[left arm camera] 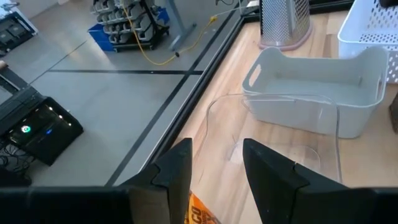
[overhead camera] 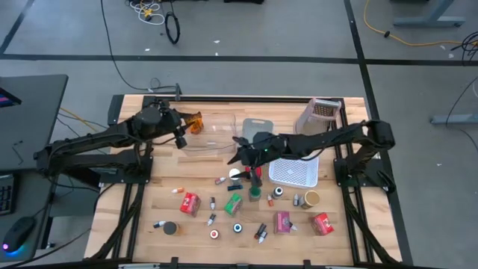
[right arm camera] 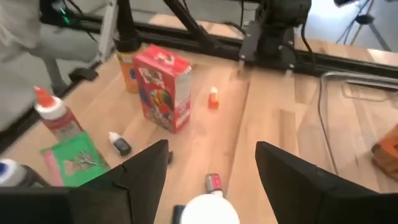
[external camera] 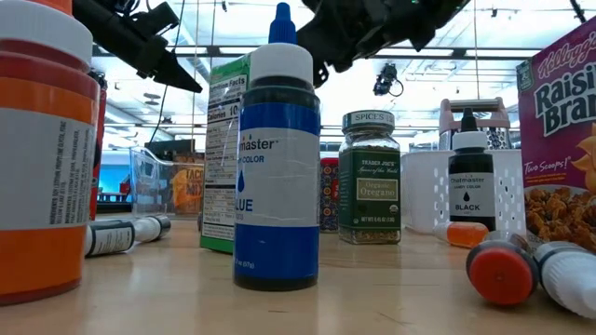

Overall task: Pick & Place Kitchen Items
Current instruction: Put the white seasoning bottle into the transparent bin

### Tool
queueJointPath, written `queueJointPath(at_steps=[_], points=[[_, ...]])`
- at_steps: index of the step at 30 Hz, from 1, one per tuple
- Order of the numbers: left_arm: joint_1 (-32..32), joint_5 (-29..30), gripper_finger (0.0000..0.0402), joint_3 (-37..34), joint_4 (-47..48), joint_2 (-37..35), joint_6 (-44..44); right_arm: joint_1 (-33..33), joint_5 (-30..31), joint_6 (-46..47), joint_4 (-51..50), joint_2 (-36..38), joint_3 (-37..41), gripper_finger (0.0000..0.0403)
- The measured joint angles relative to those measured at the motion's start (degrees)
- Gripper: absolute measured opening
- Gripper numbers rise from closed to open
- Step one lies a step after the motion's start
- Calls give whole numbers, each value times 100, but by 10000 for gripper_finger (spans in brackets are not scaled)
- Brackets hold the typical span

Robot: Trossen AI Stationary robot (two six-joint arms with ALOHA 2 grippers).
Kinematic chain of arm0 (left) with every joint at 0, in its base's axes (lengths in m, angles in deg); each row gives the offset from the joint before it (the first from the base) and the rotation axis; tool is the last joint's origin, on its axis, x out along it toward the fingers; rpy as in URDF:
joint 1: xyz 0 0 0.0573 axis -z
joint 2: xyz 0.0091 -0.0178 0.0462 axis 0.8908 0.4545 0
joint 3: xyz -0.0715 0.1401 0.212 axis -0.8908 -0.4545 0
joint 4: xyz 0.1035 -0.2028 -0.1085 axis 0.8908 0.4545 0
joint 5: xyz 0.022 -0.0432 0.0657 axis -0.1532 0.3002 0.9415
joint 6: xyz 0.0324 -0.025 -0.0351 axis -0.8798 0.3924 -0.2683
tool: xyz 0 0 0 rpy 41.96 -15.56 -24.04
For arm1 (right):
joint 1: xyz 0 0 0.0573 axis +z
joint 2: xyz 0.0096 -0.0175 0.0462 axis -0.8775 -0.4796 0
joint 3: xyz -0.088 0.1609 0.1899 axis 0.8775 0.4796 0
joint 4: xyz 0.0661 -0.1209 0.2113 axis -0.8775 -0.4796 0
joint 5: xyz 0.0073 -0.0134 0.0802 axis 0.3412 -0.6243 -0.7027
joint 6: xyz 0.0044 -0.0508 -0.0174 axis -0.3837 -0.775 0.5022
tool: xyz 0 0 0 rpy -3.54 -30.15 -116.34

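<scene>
The kitchen items lie spread over the near half of the table: a red box (overhead camera: 189,202), a green box (overhead camera: 234,203), a pink box (overhead camera: 282,222), jars and tiny bottles. An orange packet (overhead camera: 196,122) stands in the left end of the clear bin (overhead camera: 216,131), on its lower edge (external camera: 186,209). My left gripper (left arm camera: 217,165) hangs open above that end, and the packet (left arm camera: 200,211) shows below the gap between its fingers. My right gripper (right arm camera: 211,168) hovers open over the table's middle (overhead camera: 237,155), above small bottles, with a white round cap (right arm camera: 211,210) below its fingers.
A pale grey bin (left arm camera: 311,93) sits to the right of the clear bin. A white perforated bin (overhead camera: 293,170) and a metal perforated holder (overhead camera: 323,112) stand to the right. Ahead of my right gripper are a red box (right arm camera: 165,87) and a green box (right arm camera: 71,158). Bare wood lies at the near left.
</scene>
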Motion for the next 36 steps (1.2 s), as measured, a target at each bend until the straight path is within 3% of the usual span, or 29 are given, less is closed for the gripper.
queueJointPath(at_steps=[10, 17, 24, 31, 36], points=[[-2, 0, 153, 0, 8, 0, 2, 118, -322, 196, -130, -474, -96, 274], [-2, 0, 153, 0, 6, 0, 0, 128, 337, 133, -149, -625, -87, 296], [0, 0, 153, 0, 6, 2, 0, 130, -108, 196, -191, -684, -88, 309], [0, 0, 153, 0, 6, 2, 2, 109, 357, 198, -287, -726, -86, 311], [-1, 0, 153, 0, 7, 2, 1, 80, 175, 216, -369, -725, -86, 311]])
